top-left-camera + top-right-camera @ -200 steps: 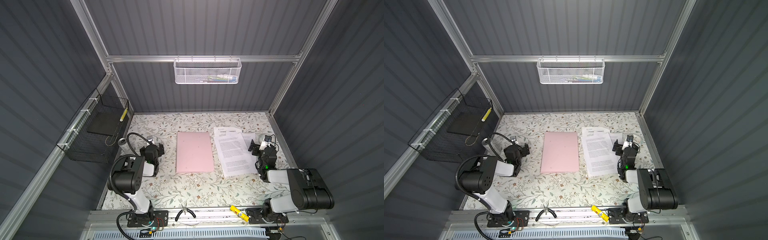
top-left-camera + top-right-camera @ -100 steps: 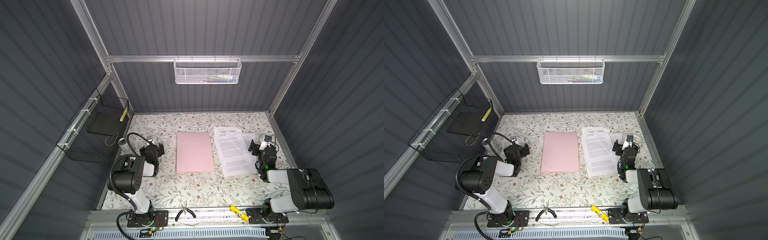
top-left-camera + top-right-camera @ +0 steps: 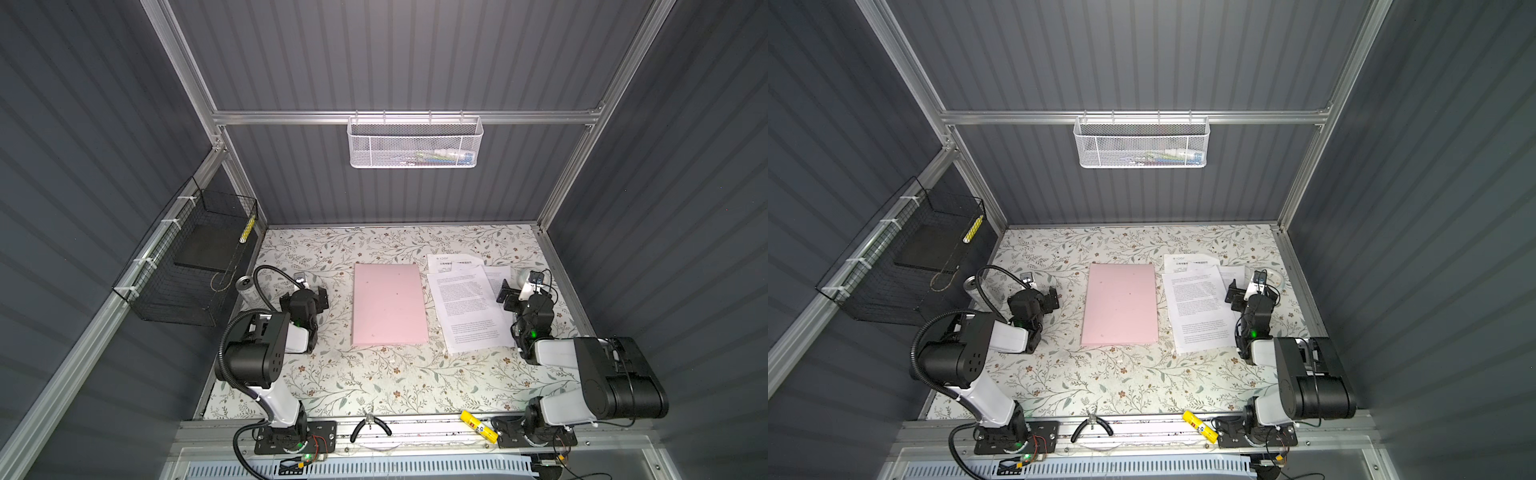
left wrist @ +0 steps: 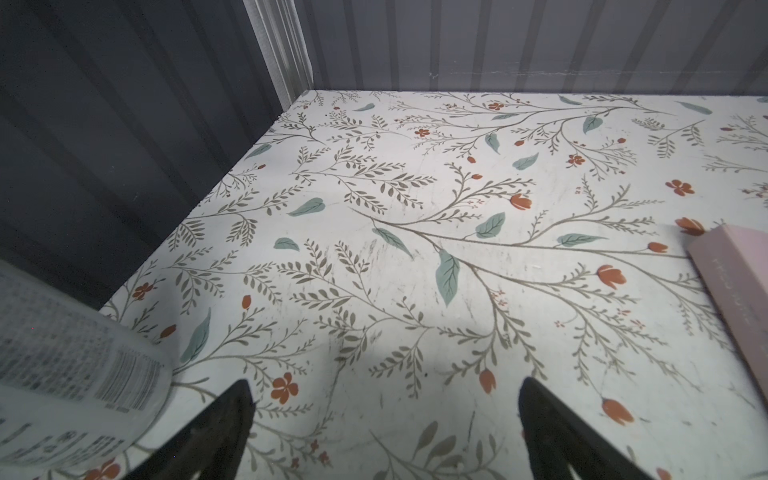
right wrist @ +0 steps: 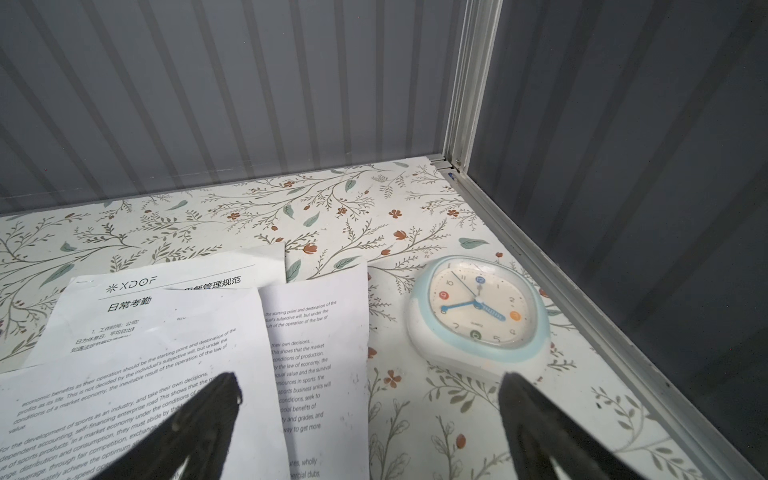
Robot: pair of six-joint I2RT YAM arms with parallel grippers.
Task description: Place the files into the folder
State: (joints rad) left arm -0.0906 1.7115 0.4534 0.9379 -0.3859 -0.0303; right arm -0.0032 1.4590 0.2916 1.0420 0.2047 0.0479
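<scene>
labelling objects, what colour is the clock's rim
Light blue. The clock shows best in the right wrist view.

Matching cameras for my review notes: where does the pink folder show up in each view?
In a top view: the folder lies flat mid-table, left of the files.
In a top view: the folder mid-table, files on its right.
Left wrist: only a folder corner, cut by the frame.
Right wrist: not in it.
Shared landmark: floral table cover.

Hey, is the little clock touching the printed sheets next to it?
Apart. The right wrist view shows bare table between the clock and the files' nearest edge.
</scene>
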